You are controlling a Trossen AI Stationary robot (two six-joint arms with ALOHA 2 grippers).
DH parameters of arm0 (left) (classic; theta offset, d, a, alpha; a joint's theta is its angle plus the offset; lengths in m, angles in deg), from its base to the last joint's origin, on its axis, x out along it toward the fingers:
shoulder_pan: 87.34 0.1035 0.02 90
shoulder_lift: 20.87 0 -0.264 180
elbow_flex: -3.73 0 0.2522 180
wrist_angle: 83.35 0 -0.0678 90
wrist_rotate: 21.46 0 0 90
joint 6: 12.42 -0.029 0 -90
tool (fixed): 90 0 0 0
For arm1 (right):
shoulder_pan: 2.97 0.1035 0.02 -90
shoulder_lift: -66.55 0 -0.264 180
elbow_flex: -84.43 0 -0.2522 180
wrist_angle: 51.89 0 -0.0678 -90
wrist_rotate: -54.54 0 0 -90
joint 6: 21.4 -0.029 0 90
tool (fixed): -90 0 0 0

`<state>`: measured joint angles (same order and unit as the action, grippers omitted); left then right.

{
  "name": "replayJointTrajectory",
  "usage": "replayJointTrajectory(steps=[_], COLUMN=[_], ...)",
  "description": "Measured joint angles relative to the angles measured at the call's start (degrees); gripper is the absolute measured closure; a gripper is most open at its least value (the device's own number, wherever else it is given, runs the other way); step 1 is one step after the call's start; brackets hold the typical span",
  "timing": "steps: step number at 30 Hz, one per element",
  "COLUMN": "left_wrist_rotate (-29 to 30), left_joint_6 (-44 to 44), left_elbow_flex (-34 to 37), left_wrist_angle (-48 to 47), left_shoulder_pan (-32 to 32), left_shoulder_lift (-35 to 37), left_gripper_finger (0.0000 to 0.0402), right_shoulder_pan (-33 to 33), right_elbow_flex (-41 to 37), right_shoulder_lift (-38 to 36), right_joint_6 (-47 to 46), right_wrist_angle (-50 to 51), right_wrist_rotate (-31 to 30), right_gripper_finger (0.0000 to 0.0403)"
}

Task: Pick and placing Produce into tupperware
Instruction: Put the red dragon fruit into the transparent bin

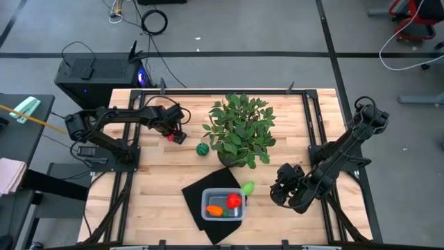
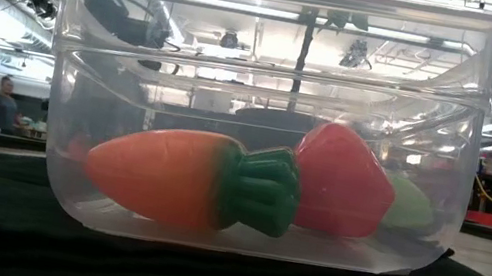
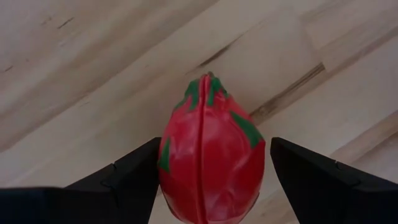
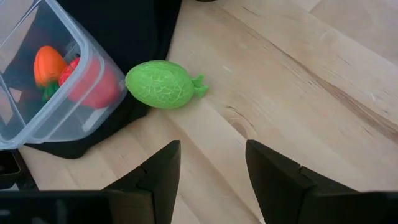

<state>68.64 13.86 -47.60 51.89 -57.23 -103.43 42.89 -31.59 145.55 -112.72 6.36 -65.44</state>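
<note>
Nearest the front edge of the pale wooden table [image 1: 166, 201], a small clear plastic rectangular tub [image 1: 223, 205] sits on a black square mat [image 1: 201, 191]. Inside it lie an orange toy carrot with a green top [image 2: 188, 179] and a red toy strawberry-like piece [image 2: 340, 180], touching each other at the bottom. So two pieces of produce look to be already packed.

Just outside the tub's wall, on the bare wood beside the mat, rests a light yellow-green toy fruit with a crackled skin [image 4: 163, 84]. The right hand [image 4: 211, 165] hovers near it with its fingers spread apart and nothing between them, pointing roughly toward that fruit.

Farther back stands a big leafy potted plant [image 1: 241, 128], and just beside its pot lies a dark green striped ball [image 1: 202, 148], untouched on the wood.

Farthest away, toward the left rear of the table, the left hand [image 3: 211, 171] is down at a red toy fruit with green leaves painted on its top [image 3: 208, 155]. One finger [image 3: 134, 171] seems to press its side; the other stands a little off, so I judge the grip as closing rather than firm.

By my count, three pieces remain: the red one, the striped ball and the yellow-green fruit.
</note>
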Motion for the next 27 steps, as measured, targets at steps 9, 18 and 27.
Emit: replayJointTrajectory(steps=[9,18,27], left_wrist_rotate=[0.0,-0.9,-3.7], left_joint_6=[0.0,-0.1,-0.1], left_elbow_flex=[0.0,0.0,-0.1], left_wrist_angle=[0.0,-0.1,-0.1], left_shoulder_pan=[0.0,0.0,0.0], left_shoulder_lift=[0.0,0.4,4.4], left_gripper_finger=[0.0124,0.0166,0.0148], right_shoulder_pan=[0.0,0.0,0.0], right_elbow_flex=[0.0,0.0,0.0], right_shoulder_lift=[0.0,0.0,0.0], right_joint_6=[0.0,0.0,0.0], right_wrist_angle=[0.0,0.0,0.0], right_wrist_rotate=[0.0,0.0,0.0], right_gripper_finger=[0.0216,0.0216,0.0216])
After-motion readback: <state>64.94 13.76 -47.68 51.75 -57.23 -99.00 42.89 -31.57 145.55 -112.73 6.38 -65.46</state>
